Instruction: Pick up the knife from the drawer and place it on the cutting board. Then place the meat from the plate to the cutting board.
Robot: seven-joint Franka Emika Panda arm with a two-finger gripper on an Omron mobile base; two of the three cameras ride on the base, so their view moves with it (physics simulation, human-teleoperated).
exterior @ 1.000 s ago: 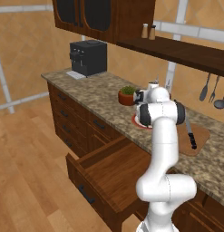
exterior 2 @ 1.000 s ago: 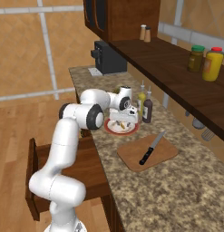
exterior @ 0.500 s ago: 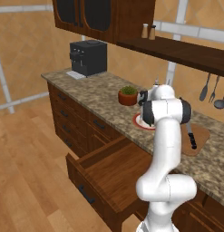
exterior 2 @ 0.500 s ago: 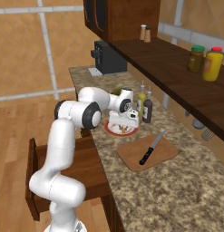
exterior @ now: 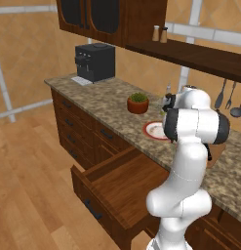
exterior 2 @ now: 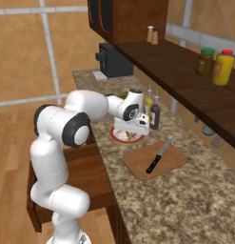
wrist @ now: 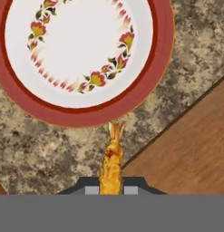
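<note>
Meat (wrist: 111, 163): being held between the narrowly set fingers of the gripper (wrist: 111, 189), above the plate's near rim.
Plate (wrist: 81, 59): being left bare on the counter (exterior 2: 195, 200), beside the cutting board's corner.
Knife (exterior 2: 158, 156): lying diagonally across the cutting board (exterior 2: 154, 161).
Drawer (exterior: 119, 193): standing pulled out under the counter's front edge.
Arm: being reached forward over the counter, hand pointed down.

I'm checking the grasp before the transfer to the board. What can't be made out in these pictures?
- End effector fingertips: hand view, cut off by the bottom edge around the meat.
- Cutting board and knife: left base view, mostly behind the arm.
- Meat: right base view, too small under the end effector above the plate.
</note>
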